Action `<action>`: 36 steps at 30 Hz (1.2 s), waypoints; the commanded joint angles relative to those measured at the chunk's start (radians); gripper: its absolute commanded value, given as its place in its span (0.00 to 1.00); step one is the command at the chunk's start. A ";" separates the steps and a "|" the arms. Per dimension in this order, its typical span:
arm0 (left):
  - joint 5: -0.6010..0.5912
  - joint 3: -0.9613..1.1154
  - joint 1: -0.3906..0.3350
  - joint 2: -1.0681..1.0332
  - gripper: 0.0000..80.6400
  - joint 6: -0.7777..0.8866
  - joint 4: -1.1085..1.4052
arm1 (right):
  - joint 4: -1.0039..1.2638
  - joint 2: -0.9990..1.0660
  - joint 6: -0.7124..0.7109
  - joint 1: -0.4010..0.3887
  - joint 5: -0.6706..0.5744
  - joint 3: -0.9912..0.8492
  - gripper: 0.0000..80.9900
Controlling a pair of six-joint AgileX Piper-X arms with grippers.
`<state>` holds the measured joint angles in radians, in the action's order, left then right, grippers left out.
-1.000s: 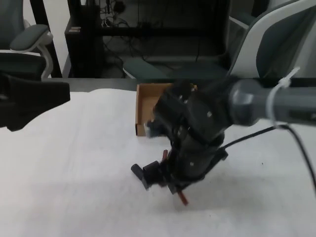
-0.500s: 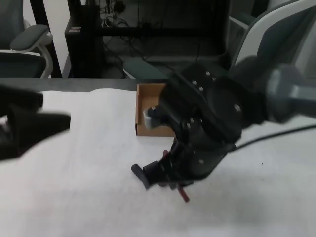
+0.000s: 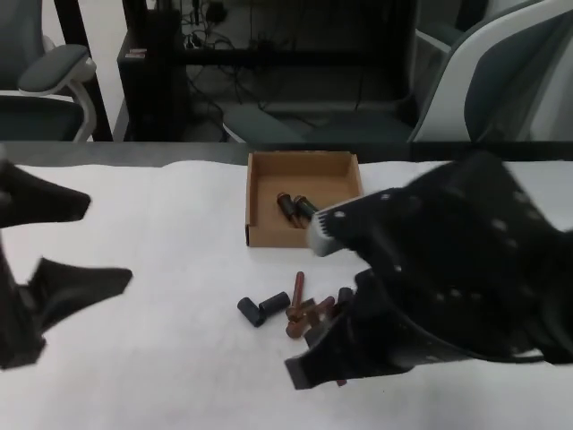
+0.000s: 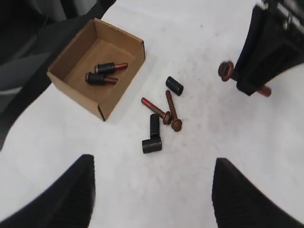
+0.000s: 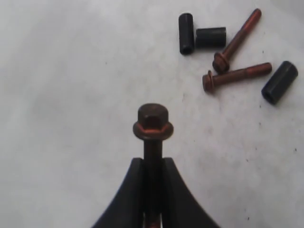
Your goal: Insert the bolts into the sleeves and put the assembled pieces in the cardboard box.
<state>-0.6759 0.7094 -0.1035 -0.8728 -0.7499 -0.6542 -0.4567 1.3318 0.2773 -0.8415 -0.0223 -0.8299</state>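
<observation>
Holding a bolt (image 5: 152, 124) clamped in right jaws, left jaws spread empty; next, likely grabbing a sleeve (image 4: 174, 86).

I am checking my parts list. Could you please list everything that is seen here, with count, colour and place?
cardboard box: one, brown, on the cloth
assembled pieces: two, black sleeves on copper bolts, inside the cardboard box
loose bolts: two, copper, on the cloth near the box
loose sleeves: three, black, around those bolts
held bolt: one, copper, above the cloth
cloth: one, white, over the bench
left gripper: one, black, open, above the cloth
right gripper: one, black, shut on the held bolt
</observation>
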 commanded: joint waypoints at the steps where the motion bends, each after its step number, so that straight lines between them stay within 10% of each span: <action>1: 0.081 0.004 -0.068 -0.050 0.87 -0.115 0.001 | 0.081 -0.062 -0.001 -0.003 0.009 0.037 0.01; 12: 0.320 0.004 -0.275 -0.327 0.87 -0.156 0.094 | 0.086 -0.122 -0.062 0.010 0.003 0.053 0.01; 20: 0.326 0.011 -0.283 -0.370 0.87 -0.139 0.120 | 0.058 -0.122 -0.062 0.093 -0.062 0.053 0.01; 28: 0.347 0.045 -0.290 -0.370 0.82 0.346 0.210 | 0.058 -0.122 -0.108 0.127 -0.097 0.053 0.01; 36: 0.335 0.053 -0.306 -0.408 0.82 0.133 0.305 | 0.058 -0.122 -0.106 0.127 -0.101 0.053 0.01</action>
<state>-0.3375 0.7491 -0.4040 -1.2530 -0.5271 -0.3451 -0.4046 1.2246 0.1805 -0.7188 -0.1073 -0.7763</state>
